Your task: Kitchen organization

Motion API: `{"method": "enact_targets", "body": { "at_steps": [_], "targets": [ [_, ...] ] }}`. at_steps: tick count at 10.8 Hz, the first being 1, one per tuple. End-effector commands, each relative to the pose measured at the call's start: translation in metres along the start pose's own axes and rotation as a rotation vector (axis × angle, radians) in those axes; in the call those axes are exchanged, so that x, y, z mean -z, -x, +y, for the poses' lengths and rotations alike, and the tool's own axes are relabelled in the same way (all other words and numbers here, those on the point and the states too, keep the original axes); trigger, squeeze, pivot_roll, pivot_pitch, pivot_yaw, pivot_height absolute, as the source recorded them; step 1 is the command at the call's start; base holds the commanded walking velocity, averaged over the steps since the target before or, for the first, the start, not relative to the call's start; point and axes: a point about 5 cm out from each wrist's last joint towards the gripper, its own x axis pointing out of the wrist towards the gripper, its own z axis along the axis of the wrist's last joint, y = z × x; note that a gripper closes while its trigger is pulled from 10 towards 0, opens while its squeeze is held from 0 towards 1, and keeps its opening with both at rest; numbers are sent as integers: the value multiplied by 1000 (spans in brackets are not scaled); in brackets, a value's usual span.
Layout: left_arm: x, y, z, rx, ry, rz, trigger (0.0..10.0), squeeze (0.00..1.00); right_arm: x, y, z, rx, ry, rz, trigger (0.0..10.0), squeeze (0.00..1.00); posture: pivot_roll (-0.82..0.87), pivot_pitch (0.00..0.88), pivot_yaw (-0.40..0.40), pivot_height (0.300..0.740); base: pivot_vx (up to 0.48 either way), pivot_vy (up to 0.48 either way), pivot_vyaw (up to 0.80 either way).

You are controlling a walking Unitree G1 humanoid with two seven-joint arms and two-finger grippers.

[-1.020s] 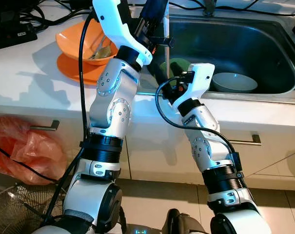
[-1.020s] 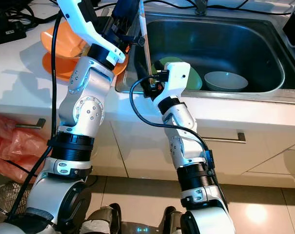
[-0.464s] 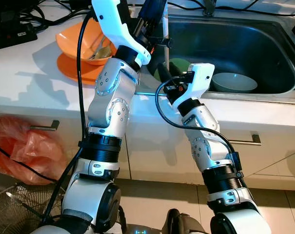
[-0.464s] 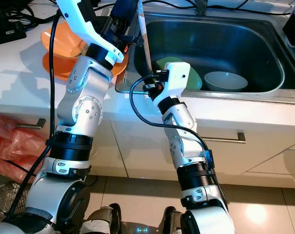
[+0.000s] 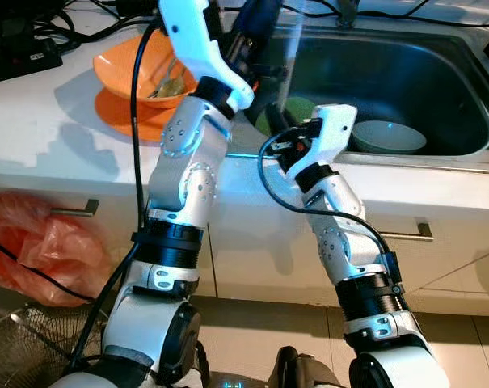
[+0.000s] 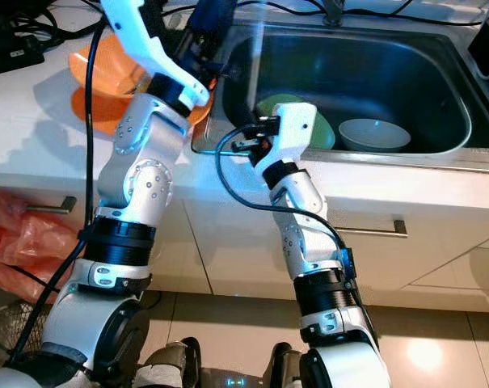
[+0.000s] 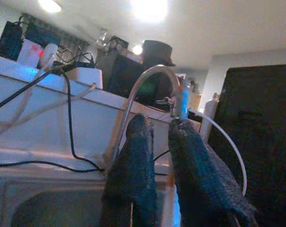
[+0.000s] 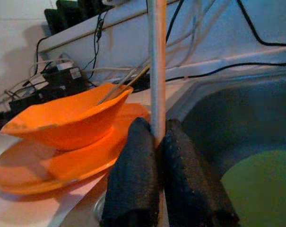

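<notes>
On the far left of the counter (image 5: 42, 121) I see the orange bowl (image 5: 135, 69) standing on an orange plate (image 5: 119, 113), with some utensils resting inside the bowl. My left gripper (image 7: 159, 165) is raised above the left edge of the sink (image 5: 438, 73); its two fingers stand a little apart, and I cannot see anything between them. Just below it, my right gripper (image 8: 154, 184) is at the sink rim, and its fingers are closed on a thin chopstick (image 8: 157, 66), which stands almost upright and looks blurred in the head views. Inside the sink there is a green plate (image 6: 280, 109) and, more to the right, a white bowl (image 5: 389, 136).

I judge that I am in the middle of moving the chopstick, probably between the sink and the orange bowl. The next move needs a steady grip, so the chopstick does not turn, and care not to hit my left arm above.
</notes>
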Motion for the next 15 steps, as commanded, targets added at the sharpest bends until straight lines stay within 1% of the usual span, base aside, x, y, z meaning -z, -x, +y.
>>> {"method": "enact_targets", "body": {
  "at_steps": [1,5,6,7,8,9,12,13,15],
  "targets": [
    [1,-2,-3,7,-12,12,10000,1000,-4,-3,0,-4,5,-15,0,0,62,143,-7,740,0,0,0],
    [1,-2,-5,16,-5,9,10000,1000,-5,-3,-1,6,5,-15,0,0,62,143,-9,740,0,0,0],
    [2,-1,-5,7,-15,16,10000,1000,-5,-5,-3,18,12,-11,0,0,60,142,-11,740,0,0,0],
    [7,3,-4,2,-33,37,10000,863,-7,-7,-6,34,12,-11,0,0,57,142,-13,740,0,0,0],
    [14,11,-3,-1,-49,74,10000,0,-11,-10,-10,50,17,-16,0,0,56,143,-14,740,0,0,0],
    [21,19,0,-12,-47,105,10000,0,-13,-13,-15,65,24,-20,0,0,60,144,-16,740,0,0,0],
    [44,60,16,-86,-69,245,10000,0,-16,-20,-27,105,53,-9,0,0,79,145,-29,740,0,0,0],
    [52,73,24,-120,-94,290,10000,0,-16,-23,-35,126,68,1,10000,0,84,145,-35,740,0,0,0],
    [59,84,32,-151,-143,334,10000,0,-14,-23,-47,162,90,23,10000,0,85,145,-38,740,0,0,0]
  ]
}}
